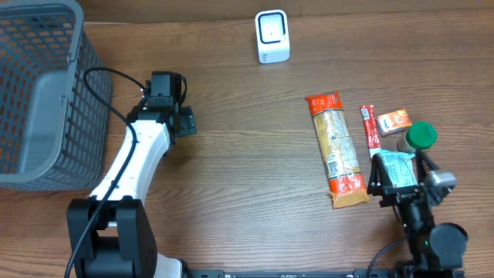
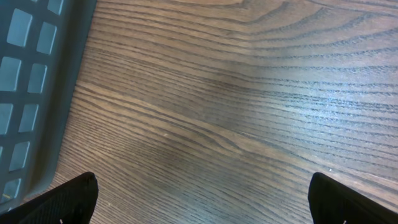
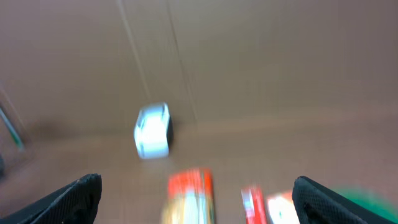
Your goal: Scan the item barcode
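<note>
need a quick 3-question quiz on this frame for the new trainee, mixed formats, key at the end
1. True or false: the left tool is shut on an item.
2. Which grocery item lies closest to the white scanner?
A) green-capped bottle
B) long orange-ended packet
C) small orange box
3. Fill in: the grey basket sits on the robot's ___ side of the table.

Key
1. False: it is open and empty.
2. B
3. left
</note>
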You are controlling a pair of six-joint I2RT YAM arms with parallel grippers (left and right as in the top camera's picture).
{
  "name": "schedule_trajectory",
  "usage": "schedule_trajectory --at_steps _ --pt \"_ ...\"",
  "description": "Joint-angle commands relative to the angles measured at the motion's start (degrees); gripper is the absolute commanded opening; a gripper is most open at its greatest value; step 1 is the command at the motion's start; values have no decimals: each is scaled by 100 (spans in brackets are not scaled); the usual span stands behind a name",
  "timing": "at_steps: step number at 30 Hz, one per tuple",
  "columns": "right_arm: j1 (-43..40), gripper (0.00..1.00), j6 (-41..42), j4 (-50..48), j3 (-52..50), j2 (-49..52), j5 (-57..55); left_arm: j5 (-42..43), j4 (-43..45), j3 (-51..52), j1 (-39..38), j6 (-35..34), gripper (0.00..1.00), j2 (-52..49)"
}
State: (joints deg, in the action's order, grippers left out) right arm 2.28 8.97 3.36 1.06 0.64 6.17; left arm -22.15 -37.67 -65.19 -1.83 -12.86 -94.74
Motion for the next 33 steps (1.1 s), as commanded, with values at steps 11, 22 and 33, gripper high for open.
schedule_trajectory --at_steps 11,22,33 --pt "-81 100 22 85 -61 -48 13 -70 2 22 31 109 100 -42" --pt "-81 100 22 85 -61 -48 13 -70 2 22 31 109 100 -42" --pt "-81 100 22 85 -61 -48 13 -70 2 22 31 109 100 -42"
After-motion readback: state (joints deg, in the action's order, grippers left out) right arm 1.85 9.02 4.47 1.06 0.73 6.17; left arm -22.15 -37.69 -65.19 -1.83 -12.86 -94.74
